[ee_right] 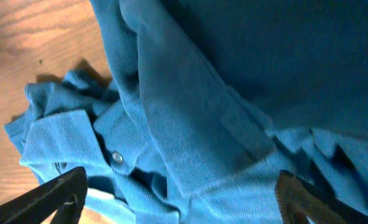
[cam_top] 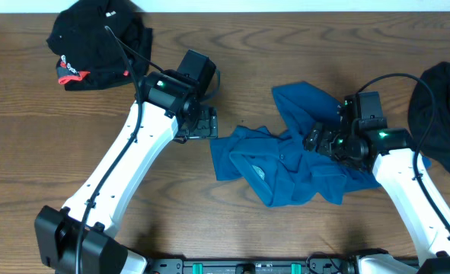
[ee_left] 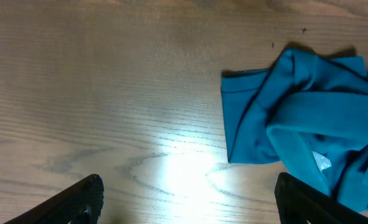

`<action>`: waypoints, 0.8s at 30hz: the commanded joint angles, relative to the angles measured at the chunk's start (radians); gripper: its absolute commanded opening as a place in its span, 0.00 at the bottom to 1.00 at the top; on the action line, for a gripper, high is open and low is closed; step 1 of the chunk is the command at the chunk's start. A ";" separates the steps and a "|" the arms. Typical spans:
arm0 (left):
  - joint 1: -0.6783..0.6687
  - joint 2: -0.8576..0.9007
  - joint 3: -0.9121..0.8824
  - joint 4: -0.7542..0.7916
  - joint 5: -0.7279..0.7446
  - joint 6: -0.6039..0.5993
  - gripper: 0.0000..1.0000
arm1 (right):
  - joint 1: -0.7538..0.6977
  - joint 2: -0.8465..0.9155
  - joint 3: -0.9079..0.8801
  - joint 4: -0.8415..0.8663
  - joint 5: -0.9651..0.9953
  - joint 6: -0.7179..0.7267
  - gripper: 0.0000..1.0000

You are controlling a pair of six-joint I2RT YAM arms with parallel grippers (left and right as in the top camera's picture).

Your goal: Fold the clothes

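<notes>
Across the wooden table (cam_top: 285,46) two white arms reached up from the near edge. The left arm (cam_top: 118,167) slanted from the near-left corner toward the middle; the right arm (cam_top: 407,183) leaned in from the near-right corner, its wrist bent down over the cloth. Three garments lay on the wood. One teal shirt (cam_top: 285,175) sat crumpled right of centre, its long axis running roughly left to right, with one flap pointing toward the far edge and its collar turned toward the near-left. One black garment with red-and-white trim (cam_top: 95,38) lay bunched at the far-left corner, and one plain dark garment (cam_top: 442,106) lay at the right edge, both well apart from the shirt. The left gripper (cam_top: 203,124) hung over bare wood just beside the shirt's left hem, jaws spread wide and holding nothing. The right gripper (ee_right: 180,190) hovered low over the shirt's folds, jaws likewise spread, pinching no cloth. One small button (ee_right: 116,157) showed by the collar.
</notes>
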 commanded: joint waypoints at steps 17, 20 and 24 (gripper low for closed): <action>0.001 -0.011 -0.003 -0.026 -0.014 -0.008 0.88 | -0.007 0.142 -0.041 0.181 0.060 0.026 0.34; 0.001 -0.011 -0.003 -0.031 -0.015 -0.008 0.88 | -0.014 0.135 -0.039 0.183 0.080 0.020 0.21; 0.001 -0.011 -0.004 -0.034 -0.006 -0.007 0.88 | -0.027 0.129 -0.017 0.173 0.079 -0.010 0.01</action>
